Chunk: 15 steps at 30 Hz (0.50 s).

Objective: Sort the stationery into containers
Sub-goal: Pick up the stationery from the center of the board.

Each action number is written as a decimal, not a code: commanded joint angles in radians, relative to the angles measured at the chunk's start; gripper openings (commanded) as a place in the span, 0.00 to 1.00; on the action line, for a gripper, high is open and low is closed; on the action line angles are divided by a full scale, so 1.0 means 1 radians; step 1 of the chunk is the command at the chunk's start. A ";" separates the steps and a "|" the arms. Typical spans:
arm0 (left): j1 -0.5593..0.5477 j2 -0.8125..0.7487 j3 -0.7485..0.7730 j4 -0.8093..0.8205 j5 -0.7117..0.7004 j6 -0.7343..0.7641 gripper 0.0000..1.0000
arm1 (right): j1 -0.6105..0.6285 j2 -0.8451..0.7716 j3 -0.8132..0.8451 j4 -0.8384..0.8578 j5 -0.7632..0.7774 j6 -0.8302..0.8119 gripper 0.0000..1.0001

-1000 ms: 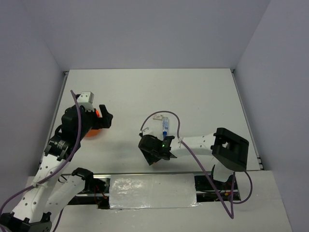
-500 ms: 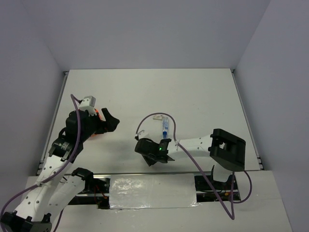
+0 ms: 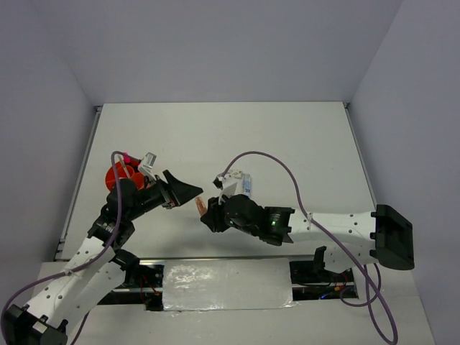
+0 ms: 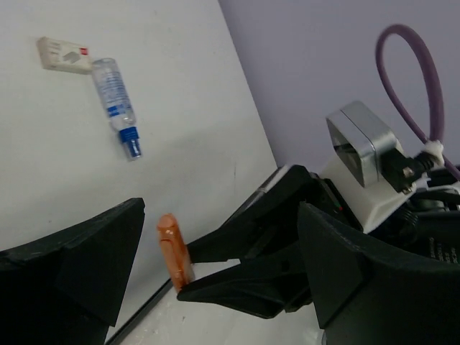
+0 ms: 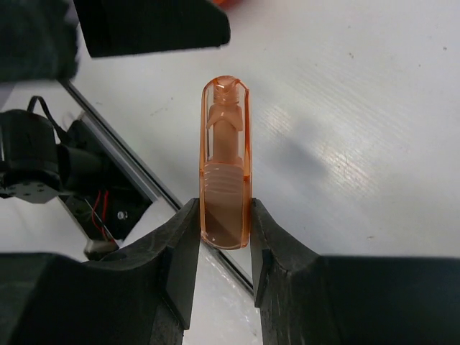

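My right gripper (image 3: 205, 211) is shut on the see-through orange plastic case and holds it upright above the table's front middle. In the right wrist view the case (image 5: 225, 165) stands between both fingers (image 5: 180, 251). My left gripper (image 3: 188, 190) is open and empty, pointing at the case from the left; in the left wrist view the case (image 4: 175, 251) stands between its spread fingers (image 4: 79, 259). The round orange tub (image 3: 117, 175) sits behind the left arm, something pink (image 3: 124, 155) sticking out. A white block (image 4: 65, 54) and a clear blue-capped marker (image 4: 117, 104) lie on the table.
The marker (image 3: 246, 185) and white block (image 3: 230, 181) lie just behind the right gripper, under its purple cable (image 3: 266, 159). The table's front edge rail (image 5: 122, 154) runs close below both grippers. Walls close the table at left, back and right.
The right gripper lifted the orange case off the table and moved left. The left gripper swung from over the tub rightward to face it, uncovering the tub.
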 commanded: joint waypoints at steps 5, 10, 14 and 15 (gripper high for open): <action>-0.096 0.036 0.024 0.100 -0.037 -0.022 0.99 | 0.008 -0.018 0.042 0.121 0.069 0.024 0.01; -0.101 0.059 0.020 0.089 -0.054 0.000 0.95 | 0.010 -0.047 0.025 0.125 0.109 0.010 0.01; -0.107 0.070 0.020 0.092 -0.054 0.001 0.88 | 0.008 -0.071 0.009 0.126 0.152 0.002 0.01; -0.109 0.071 0.024 0.094 -0.051 0.001 0.85 | 0.008 -0.073 0.011 0.128 0.152 -0.001 0.01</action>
